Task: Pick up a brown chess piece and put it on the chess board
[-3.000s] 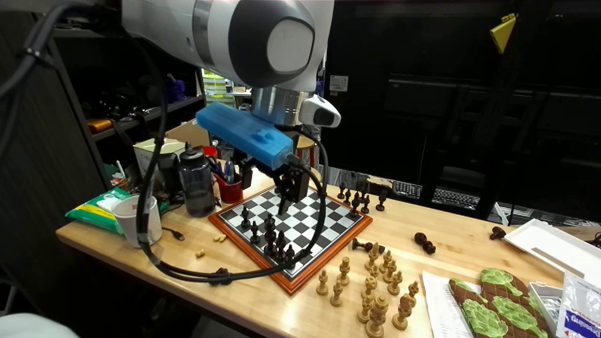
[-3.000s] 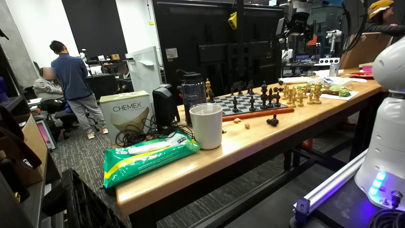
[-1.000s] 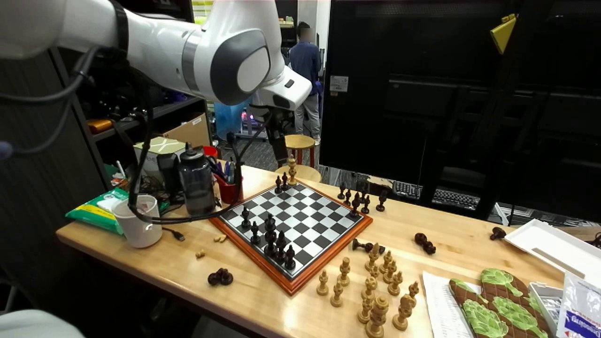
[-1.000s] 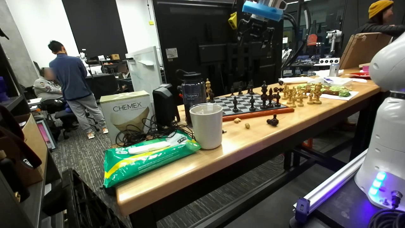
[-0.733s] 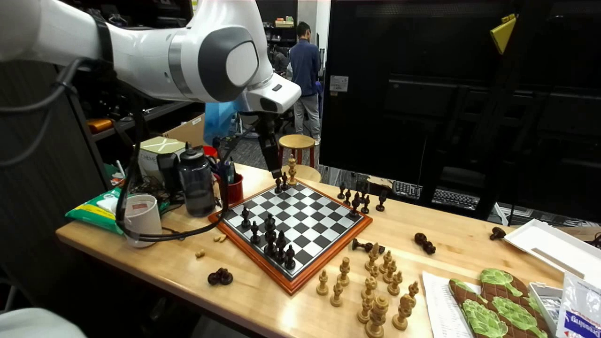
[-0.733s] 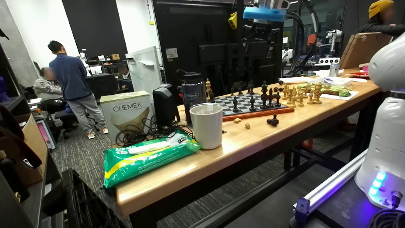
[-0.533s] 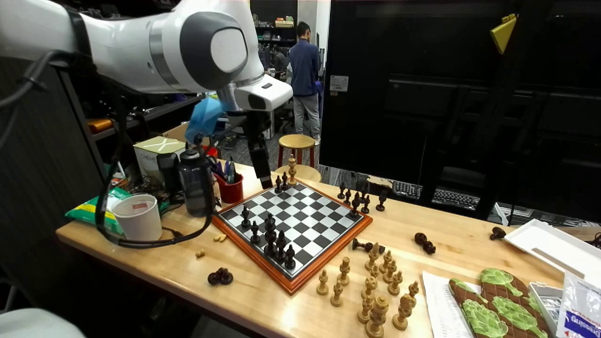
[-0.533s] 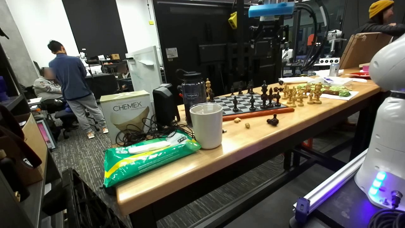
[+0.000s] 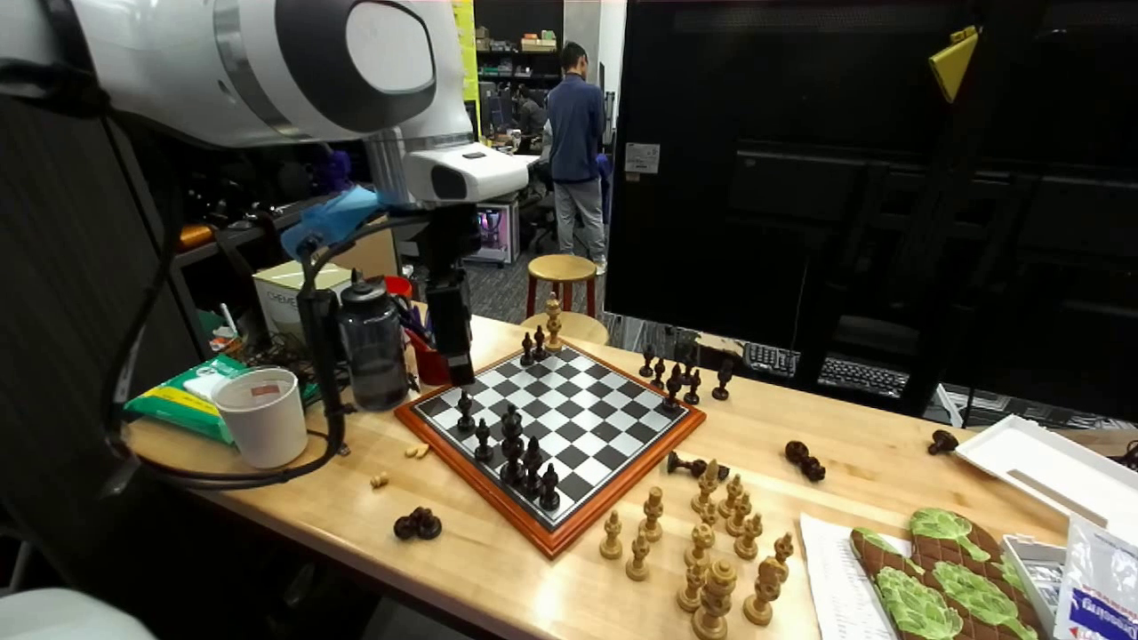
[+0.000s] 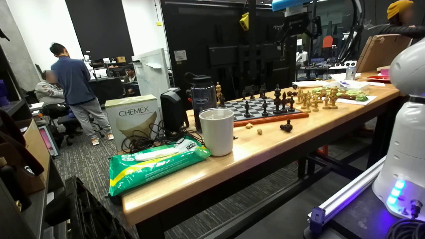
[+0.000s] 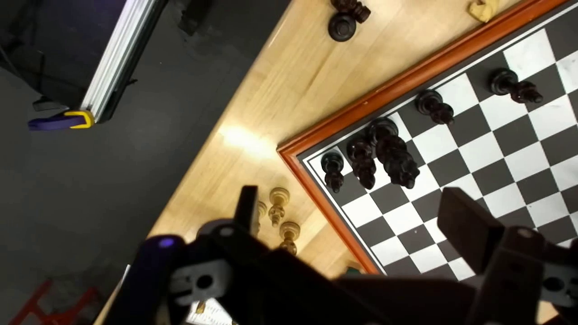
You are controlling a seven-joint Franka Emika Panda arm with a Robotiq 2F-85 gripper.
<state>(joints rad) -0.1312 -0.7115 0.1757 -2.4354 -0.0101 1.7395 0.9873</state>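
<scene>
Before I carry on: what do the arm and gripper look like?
The smooth white robot arm has a silver band, a dark grey joint cover around a pale oval disc, and a black cable. Pale blue light strips glow on its white base. The black two-fingered gripper has grey brackets; a bright blue block shows above it.

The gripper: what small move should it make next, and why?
Probably ease toward the dark piece off the board in the wrist view: the gripper hangs open, holding nothing, so a piece must be grasped first.
</scene>
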